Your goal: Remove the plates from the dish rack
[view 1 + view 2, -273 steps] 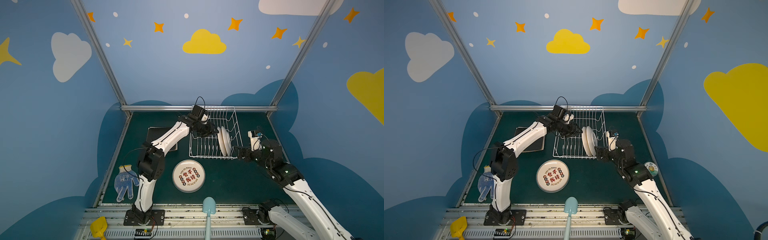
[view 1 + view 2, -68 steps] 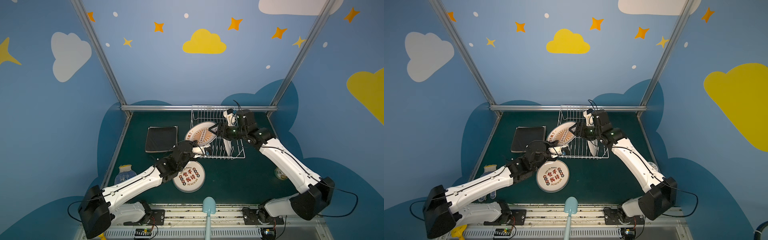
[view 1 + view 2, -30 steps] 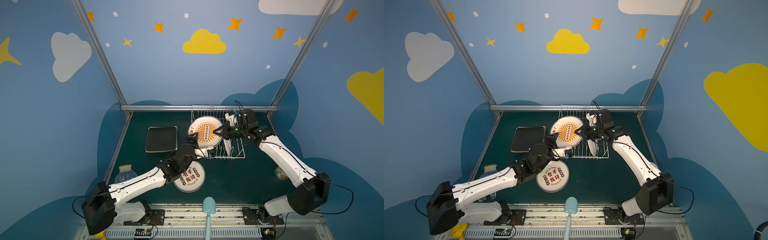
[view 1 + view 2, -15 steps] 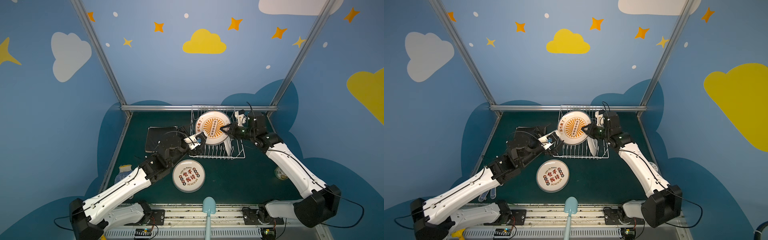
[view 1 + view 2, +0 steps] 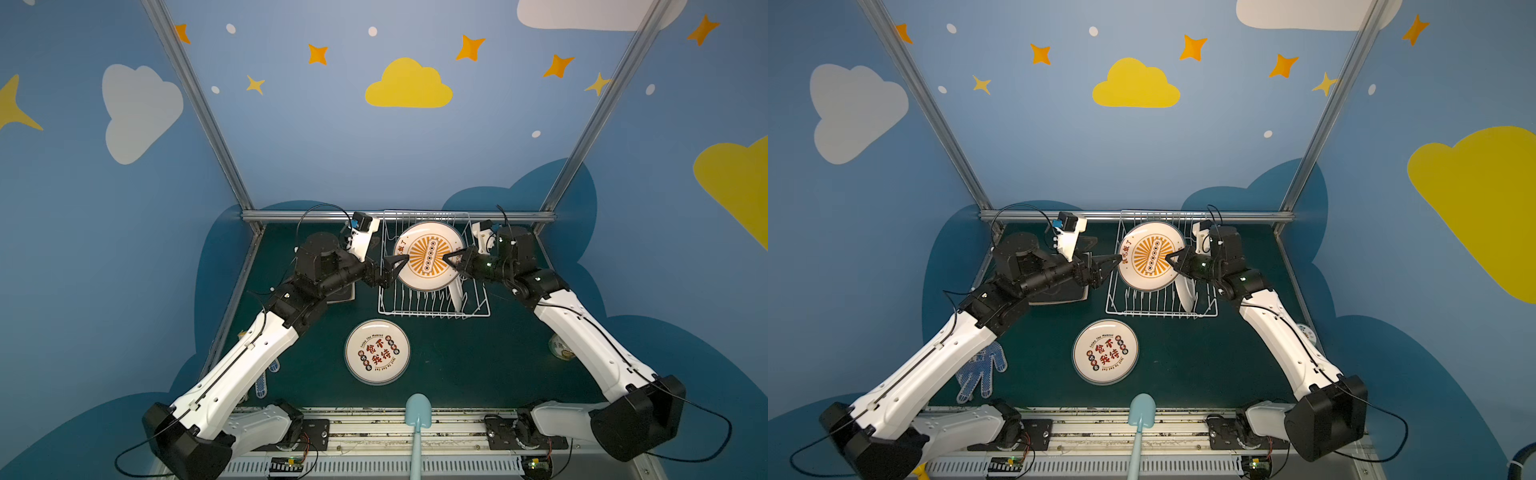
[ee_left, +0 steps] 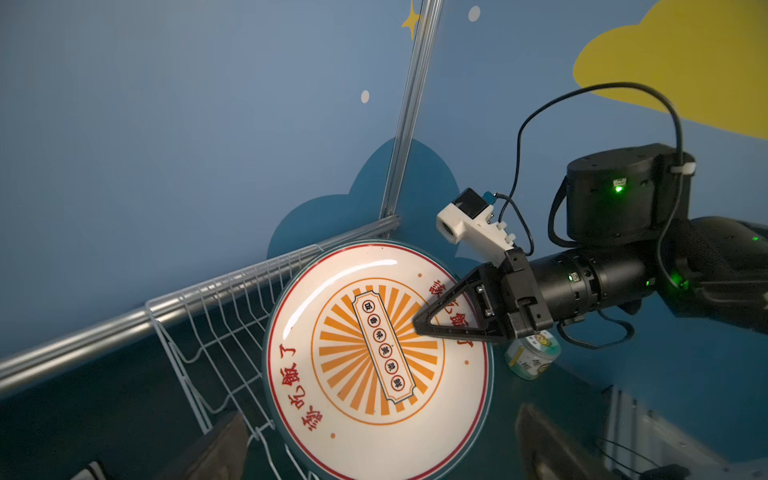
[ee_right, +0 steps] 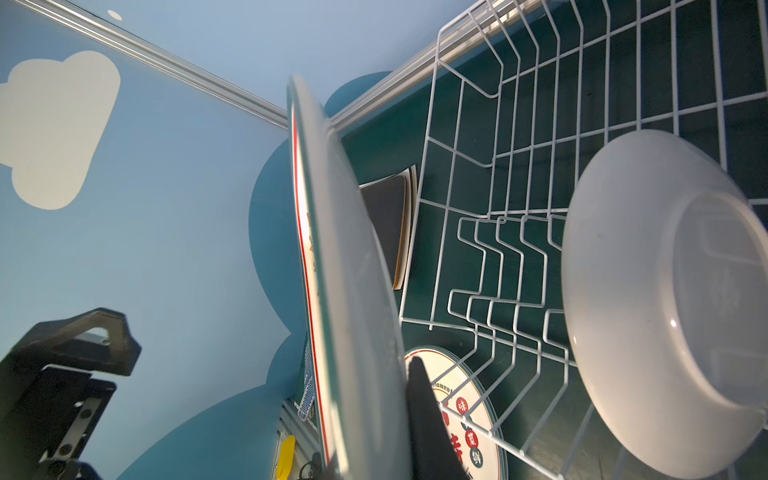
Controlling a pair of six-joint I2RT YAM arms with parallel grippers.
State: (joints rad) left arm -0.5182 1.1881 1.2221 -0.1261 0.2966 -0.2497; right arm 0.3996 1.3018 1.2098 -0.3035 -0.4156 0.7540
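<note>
The right gripper [image 5: 448,261], on an arm reaching left, is clamped on the right edge of a sunburst plate [image 5: 428,249] held tilted above the dish rack [image 5: 432,314]. The left gripper [image 5: 395,270], jaws wide apart, sits at the plate's left edge. One white plate [image 5: 456,296] stands in the rack's right side, and a lettered plate [image 5: 377,352] lies flat on the table [image 5: 478,365], nearer.

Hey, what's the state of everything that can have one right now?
Right end effector: shut on the sunburst plate.
Left end effector: open, beside that plate.
Sunburst plate: held upright above dish rack.
White plate: standing in rack.
Round printed plate: flat on table, face up.
</note>
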